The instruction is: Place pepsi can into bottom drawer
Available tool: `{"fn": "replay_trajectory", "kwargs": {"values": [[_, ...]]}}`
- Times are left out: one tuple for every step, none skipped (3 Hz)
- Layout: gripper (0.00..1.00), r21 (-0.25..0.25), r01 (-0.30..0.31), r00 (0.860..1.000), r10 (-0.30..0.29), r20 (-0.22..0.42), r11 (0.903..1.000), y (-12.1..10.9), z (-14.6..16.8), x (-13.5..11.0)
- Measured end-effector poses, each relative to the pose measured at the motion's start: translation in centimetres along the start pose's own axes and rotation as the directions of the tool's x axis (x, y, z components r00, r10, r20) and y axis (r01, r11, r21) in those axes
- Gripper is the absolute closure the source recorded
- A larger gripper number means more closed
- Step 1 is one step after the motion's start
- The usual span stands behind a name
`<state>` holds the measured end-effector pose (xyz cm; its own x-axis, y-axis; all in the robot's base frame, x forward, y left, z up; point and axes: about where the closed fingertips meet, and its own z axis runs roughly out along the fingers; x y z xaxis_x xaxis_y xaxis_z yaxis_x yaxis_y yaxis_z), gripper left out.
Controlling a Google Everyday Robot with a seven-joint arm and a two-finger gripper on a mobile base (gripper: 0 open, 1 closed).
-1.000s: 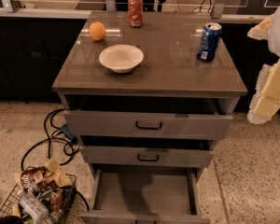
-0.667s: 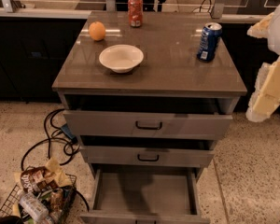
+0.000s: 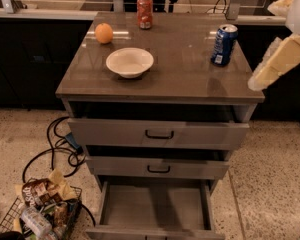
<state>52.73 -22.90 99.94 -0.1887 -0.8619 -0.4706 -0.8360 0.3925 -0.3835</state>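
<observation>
Since the can (image 3: 224,45) stands upright on the cabinet top (image 3: 190,79), near the middle of its right edge, with nothing holding it, the task looks to be at its first step: the reach for the pick. The gripper (image 3: 276,63) hangs at the right edge of view, off the cabinet's right side and apart from the can. It may be partly cut off by the frame, and it is spread fully open. It carries nothing that shows.

The bottom drawer (image 3: 155,204) is pulled well out with its grey floor showing, so no opening step seems needed. The two drawers above it are out only slightly. A bowl (image 3: 129,62), an orange (image 3: 104,33) and a red can (image 3: 144,12) sit well to the left of the blue one and should not crowd the approach.

The next move calls for bringing the gripper in from the right at the can's mid-height and closing around its body. It would then lift the can off the top, carry it forward past the cabinet front, and lower it into the bottom drawer.
</observation>
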Motion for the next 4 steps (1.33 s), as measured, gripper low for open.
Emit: {"fn": "replay_trajectory", "kwargs": {"values": [[0.0,0.067,-0.08,0.988,0.07,0.139,0.9945,-4.2,2.0,0.0],[0.0,0.108,-0.222,0.936,0.18,0.303,0.9691,-7.7,5.2,1.3],[0.0,0.085,-0.333,0.862,0.267,0.43,0.9391,-8.9,7.8,2.5],[0.0,0.085,-0.333,0.862,0.267,0.43,0.9391,-8.9,7.8,2.5]]}}
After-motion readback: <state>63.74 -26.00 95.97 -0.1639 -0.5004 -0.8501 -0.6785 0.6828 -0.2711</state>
